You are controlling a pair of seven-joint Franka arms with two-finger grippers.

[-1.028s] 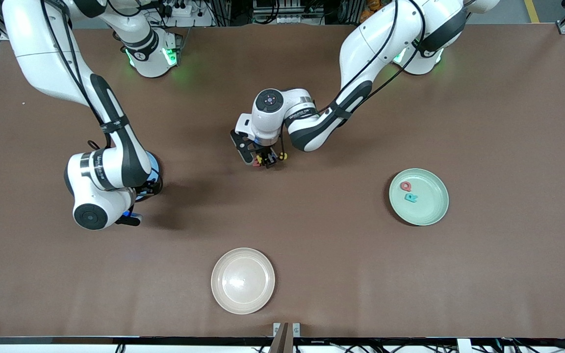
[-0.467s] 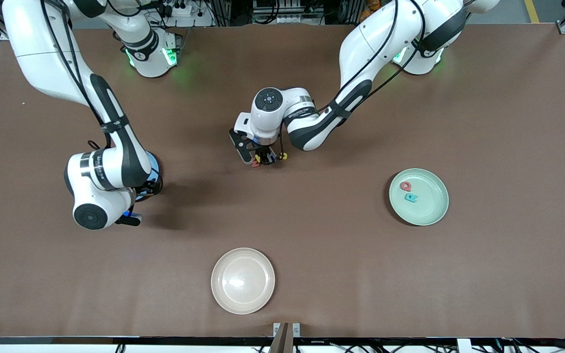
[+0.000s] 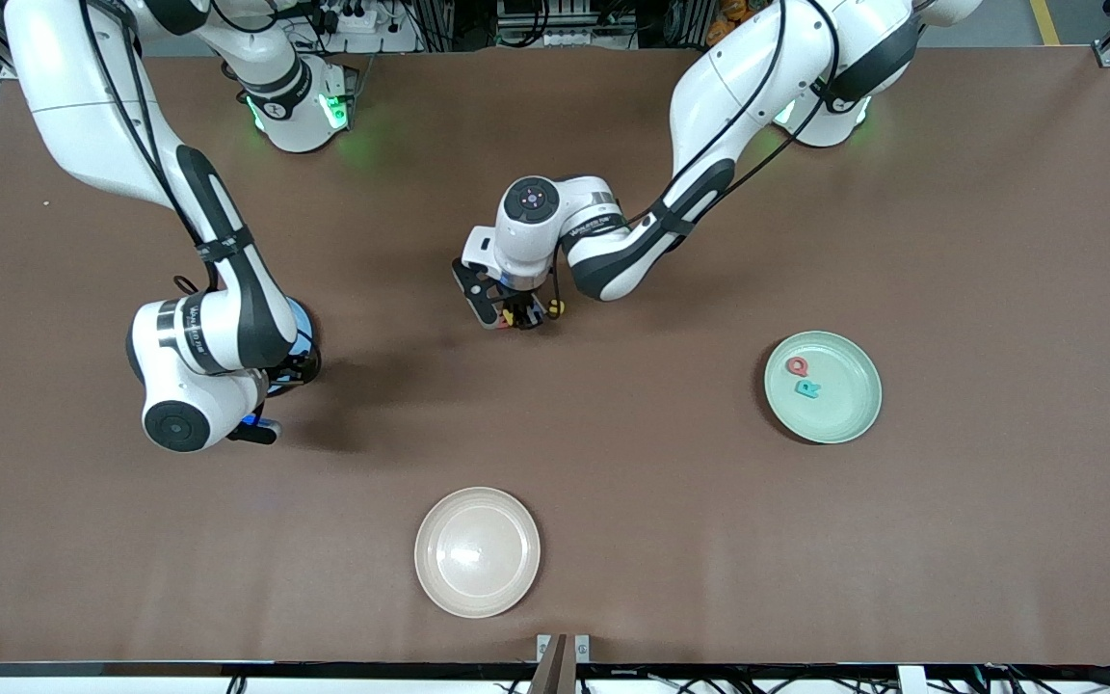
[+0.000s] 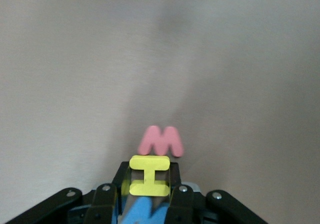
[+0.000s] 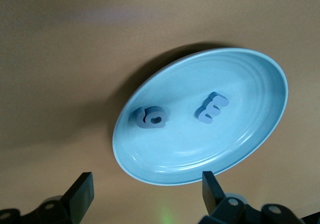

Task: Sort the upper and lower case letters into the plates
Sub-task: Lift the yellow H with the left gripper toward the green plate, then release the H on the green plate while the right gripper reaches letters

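A brown desk point(image 3: 613, 540) is carrying two plates, with the robot bases standing along its far edge. Mid-desk, the left gripper point(image 4: 148, 183) is pinching a yellow H point(image 4: 149, 175) just off the surface, with a pink M point(image 4: 161, 141) lying just beside it and a blue letter point(image 4: 145, 210) under the jaws. To do this well, it should be lifting straight up so neither neighbour is dragged, then carrying the H to the mint plate point(image 3: 849, 414) toward the left arm's end, where a red Q point(image 3: 796, 366) and a teal letter point(image 3: 807, 388) are lying. The right gripper point(image 5: 147, 196) is waiting, fingers spread and empty, over bare desk.
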